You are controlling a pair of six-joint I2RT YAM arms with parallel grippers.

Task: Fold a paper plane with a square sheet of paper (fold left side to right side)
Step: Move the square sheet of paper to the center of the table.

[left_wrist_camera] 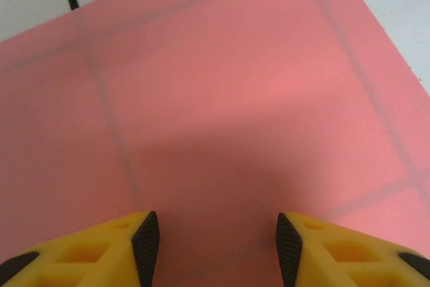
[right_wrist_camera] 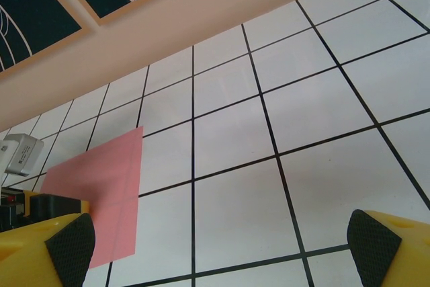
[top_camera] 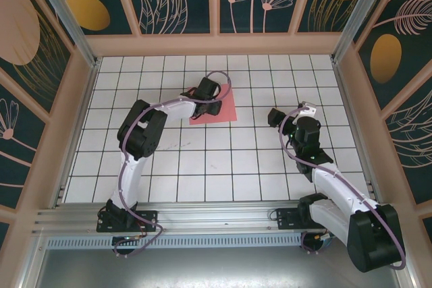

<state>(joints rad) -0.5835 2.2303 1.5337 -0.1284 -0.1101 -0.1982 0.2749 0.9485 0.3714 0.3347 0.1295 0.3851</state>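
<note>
- Clearly the first fold is not yet made: the sheet [top_camera: 224,111] lies flat and uncreased on the worktop [top_camera: 202,160], in the far half near the middle.
- I judge the step in hand to be the reach for the sheet. The left pincer [top_camera: 210,98] hangs over the sheet's left part, and from its own wrist the left pincer [left_wrist_camera: 218,236] is partly spread, with its pads [left_wrist_camera: 146,243] apart and nothing between them.
- The right pincer [top_camera: 275,117] waits to the right of the sheet, apart from it. Its own camera shows the right pincer [right_wrist_camera: 218,247] spread wide and holding nothing.
- Next, I think, the left edge must be lifted without crumpling, carried over to meet the right edge squarely, then pressed into a crease. The right pincer could pin the right side so the thin sheet does not slide.
- The top view alone gives both arms and the sheet's place on the grid.
- The left wrist view shows the sheet [left_wrist_camera: 222,99] close up, with tile lines showing through it, so it is thin.
- The right wrist view shows the sheet [right_wrist_camera: 101,193] from low on its right, with its right edge flush on the tiles.
</note>
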